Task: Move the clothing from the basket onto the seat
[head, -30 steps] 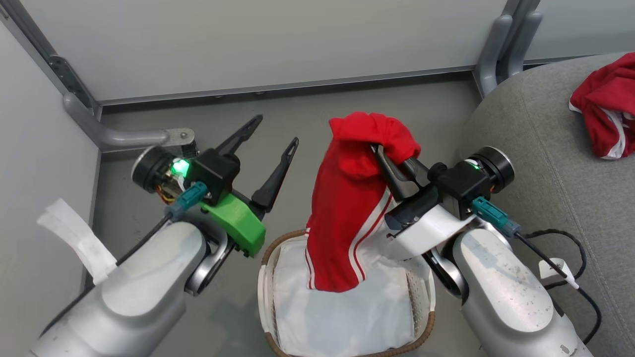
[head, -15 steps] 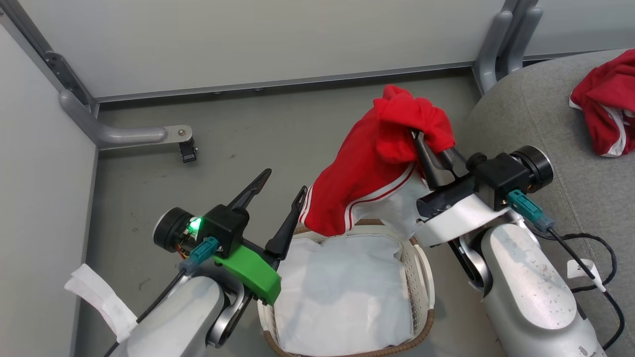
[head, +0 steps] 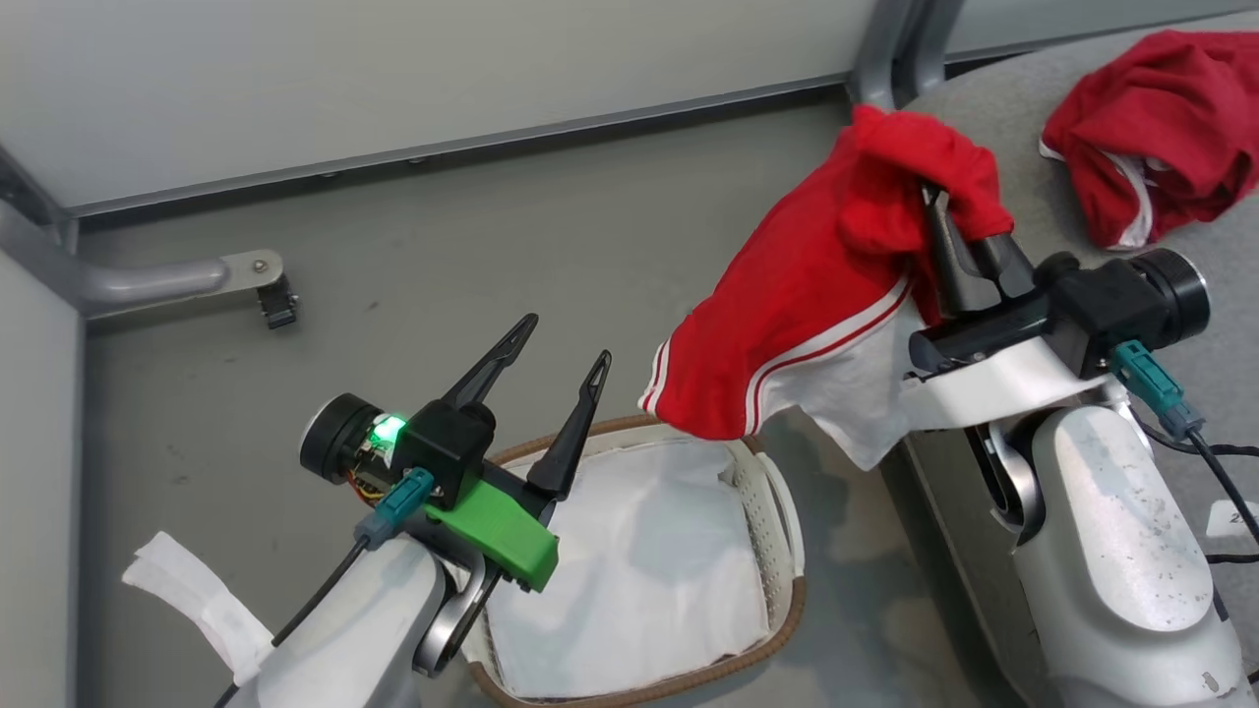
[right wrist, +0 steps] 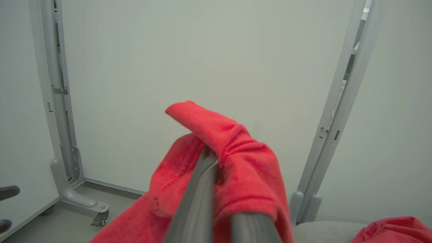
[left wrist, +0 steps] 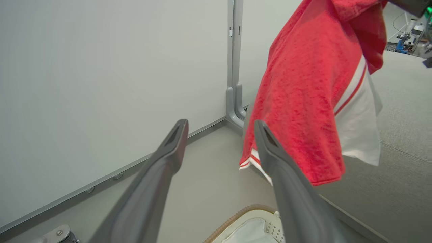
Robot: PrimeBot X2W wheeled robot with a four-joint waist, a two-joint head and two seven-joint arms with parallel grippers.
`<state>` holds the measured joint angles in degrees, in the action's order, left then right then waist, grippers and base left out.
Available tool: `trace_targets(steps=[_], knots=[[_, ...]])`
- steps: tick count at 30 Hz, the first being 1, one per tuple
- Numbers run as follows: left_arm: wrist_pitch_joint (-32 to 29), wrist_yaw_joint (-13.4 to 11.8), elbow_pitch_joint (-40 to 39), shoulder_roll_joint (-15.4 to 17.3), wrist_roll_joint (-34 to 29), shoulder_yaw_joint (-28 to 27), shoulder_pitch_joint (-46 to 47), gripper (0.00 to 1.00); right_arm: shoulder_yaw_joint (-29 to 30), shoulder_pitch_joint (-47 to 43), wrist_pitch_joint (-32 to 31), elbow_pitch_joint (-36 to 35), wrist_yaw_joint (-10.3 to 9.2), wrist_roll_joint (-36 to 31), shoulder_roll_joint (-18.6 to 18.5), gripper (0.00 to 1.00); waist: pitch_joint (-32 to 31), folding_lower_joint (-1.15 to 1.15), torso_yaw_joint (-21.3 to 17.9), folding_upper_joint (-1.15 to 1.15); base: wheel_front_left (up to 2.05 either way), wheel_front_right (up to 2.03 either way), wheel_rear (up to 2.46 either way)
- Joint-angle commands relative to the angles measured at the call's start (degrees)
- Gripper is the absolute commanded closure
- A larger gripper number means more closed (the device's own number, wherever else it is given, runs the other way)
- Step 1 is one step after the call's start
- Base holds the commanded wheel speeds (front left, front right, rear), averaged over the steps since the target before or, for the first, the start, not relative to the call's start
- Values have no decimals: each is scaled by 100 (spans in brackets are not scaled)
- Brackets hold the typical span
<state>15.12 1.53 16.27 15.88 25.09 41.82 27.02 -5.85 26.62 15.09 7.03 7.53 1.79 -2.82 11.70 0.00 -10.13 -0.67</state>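
At the left, the left gripper (head: pixel 567 339) hangs over the far-left rim of the basket (head: pixel 784 519), its two dark fingers spread apart with nothing between them; the left wrist view shows the same open gap (left wrist: pixel 220 125) above the grey floor (head: pixel 492 246). The basket stands on that floor with the white liner (head: pixel 629 551) lying in it. Right of the basket and above its far-right edge hangs a red garment (head: pixel 787 324) with white stripes and a white panel, clear of the rim; the right gripper (head: pixel 949 221) is clamped on its bunched top, and the right wrist view shows the fingers (right wrist: pixel 199 189) pinched together with red cloth (right wrist: pixel 243 162) draped over them. Further right lies the grey seat (head: pixel 1225 295); a second red garment (head: pixel 1141 128) rests crumpled on it, well apart from the held one.
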Motion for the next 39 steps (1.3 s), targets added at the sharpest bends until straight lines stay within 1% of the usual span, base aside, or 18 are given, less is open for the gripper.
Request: trace_targets(steps=[1,3,7,11,15,19,22,27,31,33,35,39], knots=[[3,33,34,14,-57,-33,22,0,67,-13,11,-59,-8,-11,-14,100,332,0,-542,67,0,0,0],[4,104,86,-4,-140,-14,104,0,210,-45,11,-115,-8,-11,-11,100,436,0,-758,67,0,0,0],[3,169,204,-5,-258,5,205,0,380,-105,11,-191,-8,39,-11,100,640,0,-1213,67,0,0,0],[3,232,314,-18,-327,68,300,0,506,-139,11,-229,-8,85,-9,100,791,0,-1561,67,0,0,0],[-5,288,410,-28,-369,175,395,0,594,-155,11,-259,-8,153,-9,100,922,0,-1831,67,0,0,0],[-20,258,461,-64,-371,205,457,0,630,-145,11,-267,-8,192,-10,100,1004,0,-1987,67,0,0,0],[-35,259,474,-103,-374,254,487,0,653,-101,11,-242,-8,181,-9,100,1060,0,-2015,67,0,0,0],[-68,245,441,-95,-426,330,529,0,832,209,11,-331,-8,-40,-12,100,1149,0,-1951,67,0,0,0],[-127,252,401,-52,-462,391,531,0,1055,742,11,-392,-8,-350,-14,100,1235,0,-1827,67,0,0,0],[-147,214,366,-42,-472,401,551,0,1268,1091,11,-391,-8,-534,-75,100,1289,0,-1731,67,0,0,0],[-166,203,312,-37,-484,414,576,0,1511,1499,11,-353,-8,-624,-262,100,1365,0,-1615,67,0,0,0],[-180,195,231,-18,-520,458,606,0,1818,2351,11,14,-8,-757,-987,100,1495,0,-1345,67,0,0,0]])
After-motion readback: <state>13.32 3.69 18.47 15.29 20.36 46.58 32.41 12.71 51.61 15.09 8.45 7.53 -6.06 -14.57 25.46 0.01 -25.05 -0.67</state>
